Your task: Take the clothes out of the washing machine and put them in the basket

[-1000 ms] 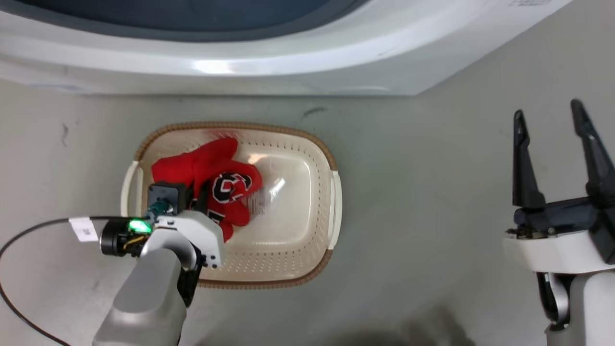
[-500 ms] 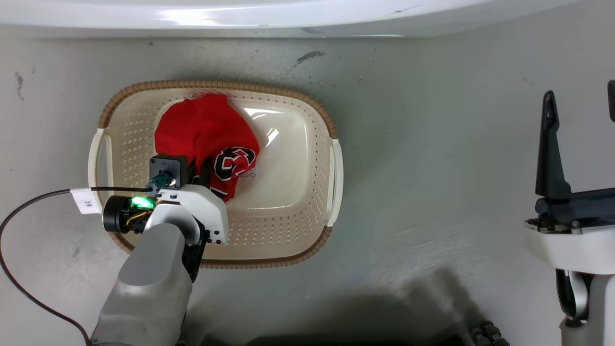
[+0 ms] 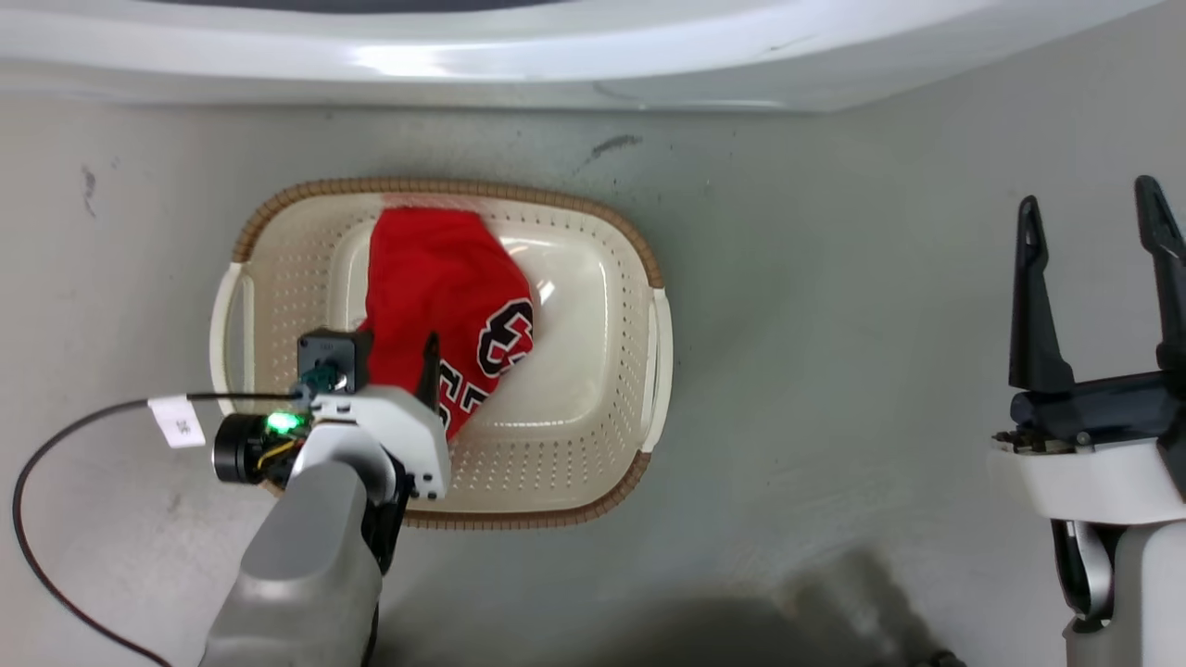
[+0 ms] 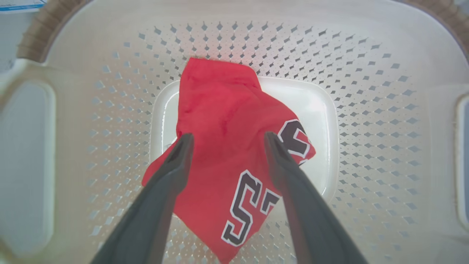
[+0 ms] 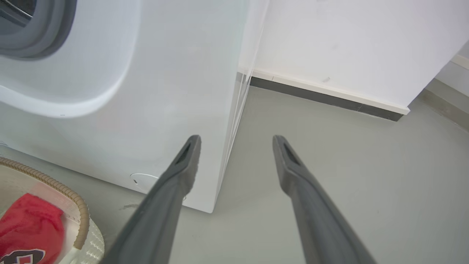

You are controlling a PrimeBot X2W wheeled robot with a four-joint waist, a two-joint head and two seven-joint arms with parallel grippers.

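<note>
Jersey (image 4: pixel 220 99), red with black-and-white numerals, lies rumpled in the basket (image 4: pixel 366 91) under my left gripper (image 4: pixel 228 135), fingers apart; right gripper (image 5: pixel 236 137) spread too.

Red jersey (image 3: pixel 435 278) lying in basket (image 3: pixel 593 445), left hand (image 3: pixel 400 347) above it

There is one basket (image 3: pixel 556 472) with two side handles (image 3: pixel 660 361), and one red garment (image 3: pixel 435 278) lies in it. There is one washing machine (image 3: pixel 556 56) and one black cable (image 3: pixel 56 445) bearing one white tag (image 3: pixel 178 421). There are two grippers, the left gripper (image 4: pixel 226 137) and the right gripper (image 3: pixel 1089 196), each with two dark fingers (image 5: pixel 176 183).
</note>
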